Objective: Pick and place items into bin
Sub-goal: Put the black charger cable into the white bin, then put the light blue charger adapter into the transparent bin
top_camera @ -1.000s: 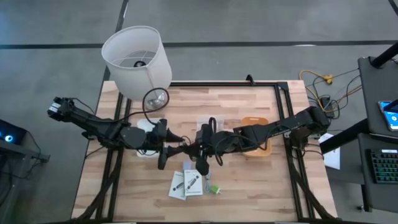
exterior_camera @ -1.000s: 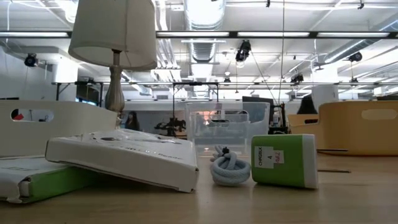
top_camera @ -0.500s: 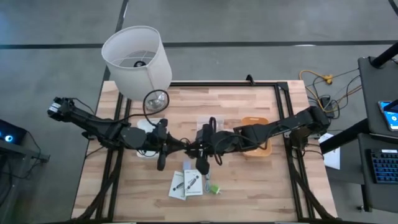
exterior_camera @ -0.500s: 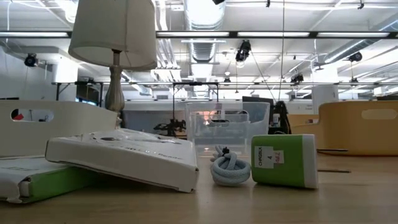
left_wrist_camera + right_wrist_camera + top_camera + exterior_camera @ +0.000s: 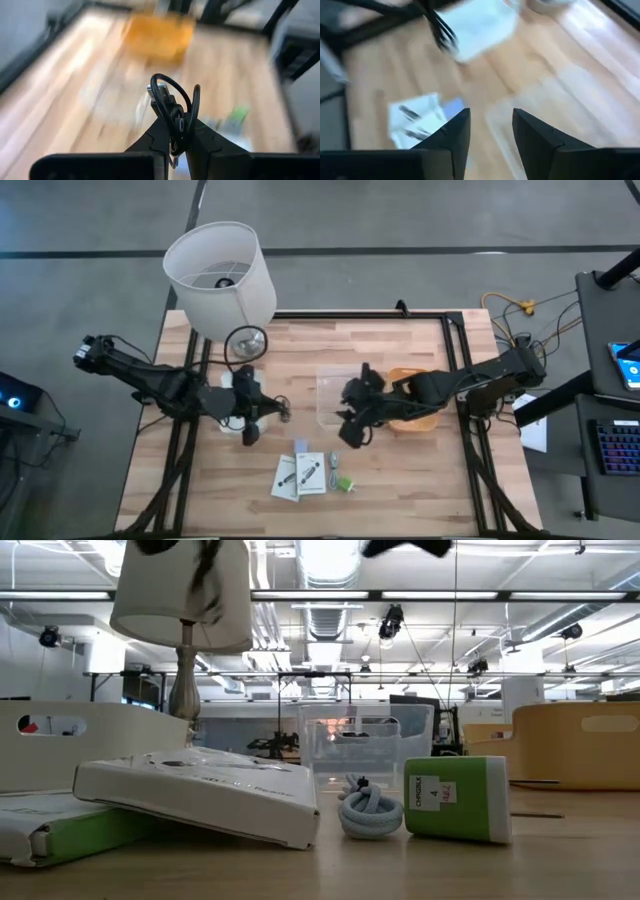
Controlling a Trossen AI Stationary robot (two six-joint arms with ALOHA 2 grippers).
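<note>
In the left wrist view my left gripper (image 5: pixel 177 137) is shut on a thin coiled black cable (image 5: pixel 172 97). From above it (image 5: pixel 262 413) sits left of the clear bin (image 5: pixel 330 380), with the cable (image 5: pixel 280 409) at its tips. My right gripper (image 5: pixel 343 430) is open and empty at the bin's near edge. Two flat white packets (image 5: pixel 298 475) lie overlapping on the table near its near edge. A tiny green piece (image 5: pixel 345 483) lies right of them and a tiny blue-grey piece (image 5: pixel 300 446) just beyond them. The right wrist view shows the packets (image 5: pixel 415 120) past the open fingers (image 5: pixel 457 132). My left gripper pinches the coiled cable between its two fingers, at the lower part of the bundled loops (image 5: pixel 179 122). The loops and a small metal plug (image 5: pixel 152 90) stick out beyond the fingertips. The fingers slant down from the table's left. The cable looks lifted clear of the table.
A big white lampshade (image 5: pixel 220 275) stands at the far left corner, its base (image 5: pixel 248 340) beside my left arm. An orange object (image 5: pixel 412 408) lies right of the bin under my right arm. A white object (image 5: pixel 232 385) sits below my left wrist.
The two grippers were close together above the packets and have drawn apart. My left gripper has pulled back toward the table's left edge with the cable in its fingers. My right gripper has moved toward the right, to the bin's near edge.
</note>
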